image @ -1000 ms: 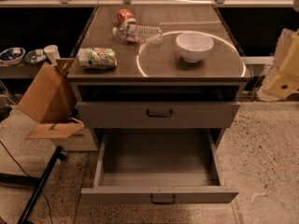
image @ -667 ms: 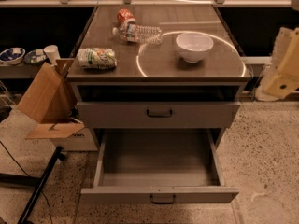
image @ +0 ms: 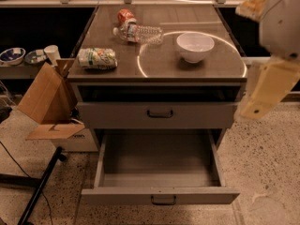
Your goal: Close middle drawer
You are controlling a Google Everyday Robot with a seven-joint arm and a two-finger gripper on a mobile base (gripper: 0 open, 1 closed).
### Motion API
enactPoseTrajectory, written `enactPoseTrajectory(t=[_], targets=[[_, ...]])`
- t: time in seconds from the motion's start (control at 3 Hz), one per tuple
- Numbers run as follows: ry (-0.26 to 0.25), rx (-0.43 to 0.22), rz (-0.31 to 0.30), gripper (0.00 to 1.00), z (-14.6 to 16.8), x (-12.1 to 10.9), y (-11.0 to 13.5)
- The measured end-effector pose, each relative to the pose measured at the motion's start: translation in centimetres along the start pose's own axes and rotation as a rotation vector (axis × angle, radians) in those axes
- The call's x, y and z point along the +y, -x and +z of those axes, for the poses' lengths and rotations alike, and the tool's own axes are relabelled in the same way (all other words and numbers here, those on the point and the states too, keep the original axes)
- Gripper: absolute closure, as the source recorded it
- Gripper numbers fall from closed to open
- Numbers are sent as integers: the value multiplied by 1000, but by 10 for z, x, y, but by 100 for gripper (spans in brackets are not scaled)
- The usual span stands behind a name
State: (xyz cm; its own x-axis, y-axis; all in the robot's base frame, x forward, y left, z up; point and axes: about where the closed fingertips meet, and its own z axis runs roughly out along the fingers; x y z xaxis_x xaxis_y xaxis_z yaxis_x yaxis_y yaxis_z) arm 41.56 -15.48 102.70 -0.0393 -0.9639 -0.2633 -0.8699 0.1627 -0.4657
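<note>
The middle drawer (image: pixel 159 197) is pulled far out at the bottom of the camera view. It has a low grey front panel, a small dark centre handle (image: pixel 163 200) and an empty deep tray. Above it, the taller-fronted grey drawer (image: pixel 158 115) sits nearly flush in the cabinet. The lowest drawer is hidden under the open one. My gripper (image: pixel 263 93) hangs on the cream arm at the right edge, beside the cabinet's top right corner. It is above and to the right of the open drawer and touches nothing.
The cabinet top (image: pixel 117 74) holds a white bowl (image: pixel 195 46), a lying plastic bottle (image: pixel 139 33), a red can (image: pixel 125 16) and a green-white packet (image: pixel 97 58). An open cardboard box (image: pixel 47 102) stands to the left, a black stand leg (image: pixel 40 186) crosses the speckled floor.
My arm and gripper have moved a little left and down into view at the right edge. The drawers and the things on the cabinet top have not moved.
</note>
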Motion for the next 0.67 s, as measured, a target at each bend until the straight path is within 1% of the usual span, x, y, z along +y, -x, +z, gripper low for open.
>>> enactPoseTrajectory(t=[0.33, 0.67], targets=[[47, -41, 22, 0, 54, 20, -13], [117, -62, 58, 0, 128, 45, -36]])
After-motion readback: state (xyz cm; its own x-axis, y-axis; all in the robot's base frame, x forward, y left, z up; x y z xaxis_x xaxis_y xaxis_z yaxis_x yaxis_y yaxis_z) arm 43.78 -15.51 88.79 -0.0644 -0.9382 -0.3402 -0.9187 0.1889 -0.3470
